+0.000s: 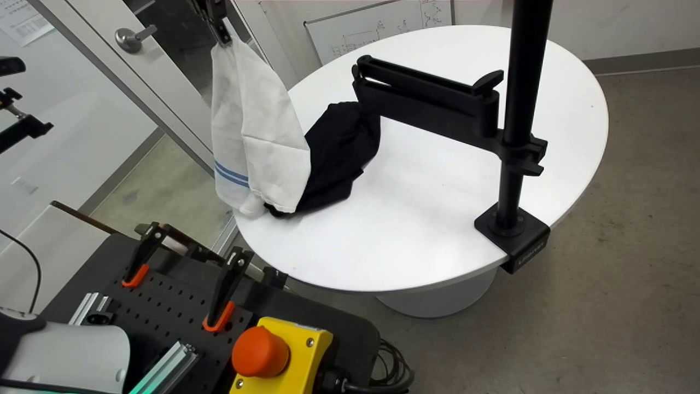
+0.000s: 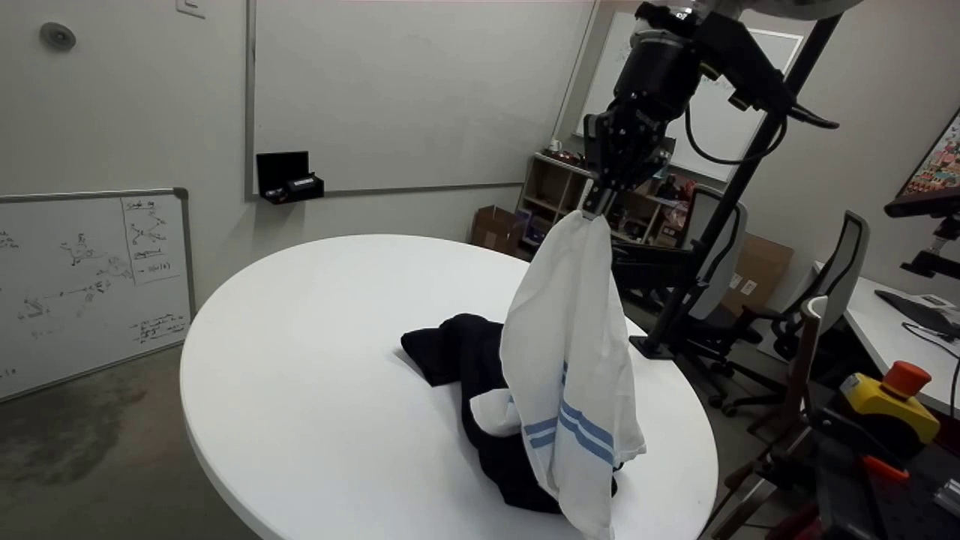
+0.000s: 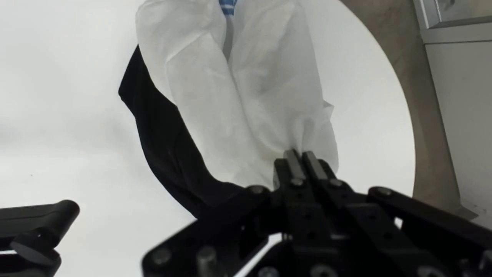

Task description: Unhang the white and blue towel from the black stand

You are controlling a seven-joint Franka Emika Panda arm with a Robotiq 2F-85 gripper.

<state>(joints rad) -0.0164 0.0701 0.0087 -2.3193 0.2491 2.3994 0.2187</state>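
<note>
The white towel with blue stripes (image 1: 268,131) hangs from my gripper (image 1: 222,37), its top pinched between the fingertips. It also shows in an exterior view (image 2: 566,315) and in the wrist view (image 3: 215,96). My gripper (image 3: 301,156) is shut on it, and the fingers also show in an exterior view (image 2: 598,204). The towel's lower end is at the table's edge, in front of a black cloth; I cannot tell how much of it rests there. The black stand (image 1: 437,104) has a folded arm and a pole; its arm shows in the wrist view (image 3: 34,221). The towel is apart from it.
The black cloth (image 1: 342,156) lies crumpled on the round white table (image 1: 404,230), below the stand's arm end. The stand's base (image 1: 511,232) is clamped at the table edge. A yellow box with a red button (image 1: 295,350) and clamps are on a dark cart nearby.
</note>
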